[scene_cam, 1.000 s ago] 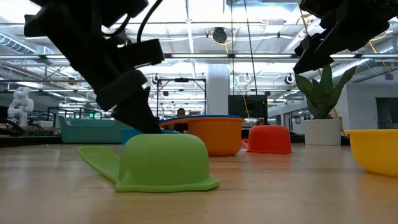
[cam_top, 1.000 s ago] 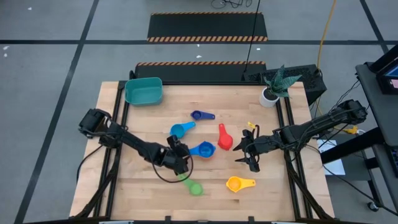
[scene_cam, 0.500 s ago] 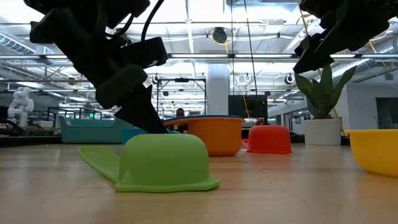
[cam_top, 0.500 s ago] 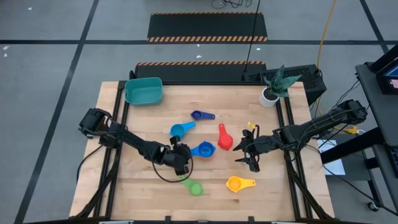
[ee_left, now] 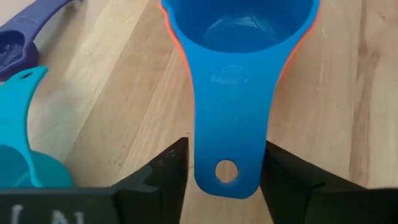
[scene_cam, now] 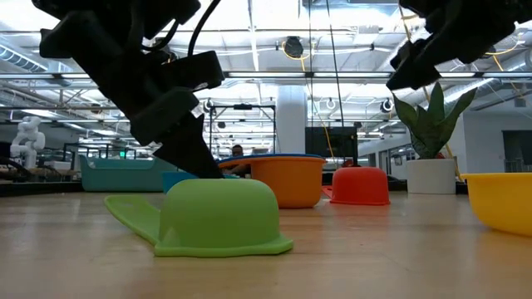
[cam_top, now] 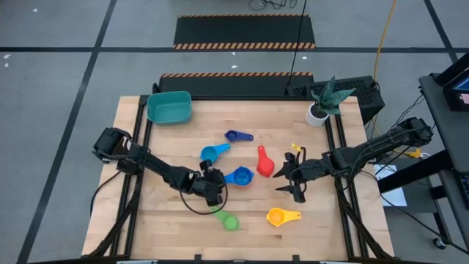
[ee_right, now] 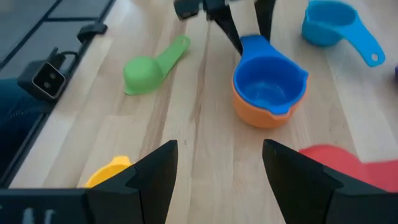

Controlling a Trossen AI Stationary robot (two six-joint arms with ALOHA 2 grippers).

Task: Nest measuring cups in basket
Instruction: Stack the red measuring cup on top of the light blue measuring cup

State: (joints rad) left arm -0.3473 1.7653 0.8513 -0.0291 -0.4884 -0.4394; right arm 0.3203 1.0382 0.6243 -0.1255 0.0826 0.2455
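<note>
The blue cup [cam_top: 239,177] sits nested in the orange cup [scene_cam: 287,183] mid-table, its handle pointing at my left gripper [cam_top: 213,185], which is part open around it. Loose on the wood lie the green cup [cam_top: 228,219], mouth down, the yellow cup [cam_top: 282,217], the red cup [cam_top: 264,163], the light blue cup [cam_top: 214,152] and the dark blue cup [cam_top: 238,136]. The teal basket [cam_top: 169,107] stands at the far left corner. My right gripper [cam_top: 289,178] hangs open above the table, right of the red cup. My left gripper has the blue cup's flat handle, near its free end with the hole [ee_left: 208,158], between its two fingers [ee_left: 161,180], one on each long edge. The fingers slant down from the table's left and run along the handle. The cup stays level, nested in the orange cup on the table.
A small white plant pot [cam_top: 318,113] stands at the far right corner. A small yellow piece [cam_top: 296,149] lies beside my right gripper. Bare wood runs along the near edge left of the green cup and in front of the basket.
In the low view my left gripper's near finger has shifted a little toward the stacked blue and orange cups. The cups have stayed where they were.
</note>
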